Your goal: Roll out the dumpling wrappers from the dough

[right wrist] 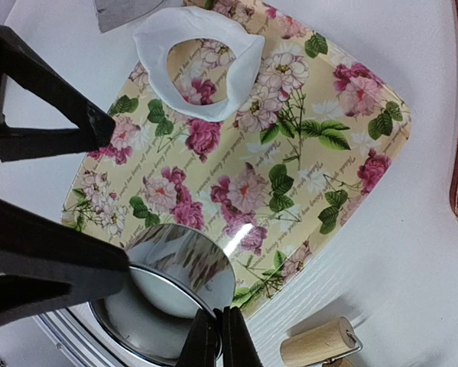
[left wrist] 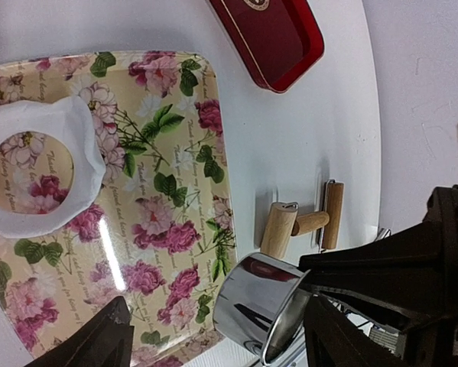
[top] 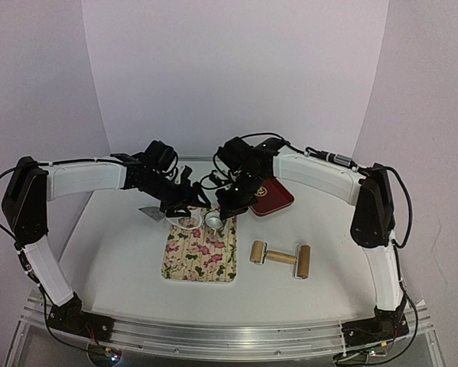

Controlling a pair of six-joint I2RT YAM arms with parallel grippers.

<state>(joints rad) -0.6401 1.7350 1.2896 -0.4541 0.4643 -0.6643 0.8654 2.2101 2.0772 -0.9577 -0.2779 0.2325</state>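
A shiny metal ring cutter [right wrist: 184, 256] hangs over the far right corner of the floral tray [right wrist: 320, 176], and my right gripper [right wrist: 219, 325] is shut on its rim. Inside the ring a white round of dough, a dumpling wrapper [right wrist: 161, 296], shows. My left gripper [left wrist: 221, 340] is open, with the ring cutter [left wrist: 259, 302] between its spread fingers, nearer the right one. A white dough sheet [left wrist: 79, 130] with a round hole cut out lies at the tray's far end. From above, both grippers [top: 189, 206] [top: 225, 208] meet over the tray's far edge.
A wooden rolling pin [top: 280, 258] lies on the table right of the floral tray [top: 200, 256]. A red tray [top: 273, 196] sits behind the right gripper. A grey scraper [top: 151, 212] lies left of the dough sheet [top: 184, 223].
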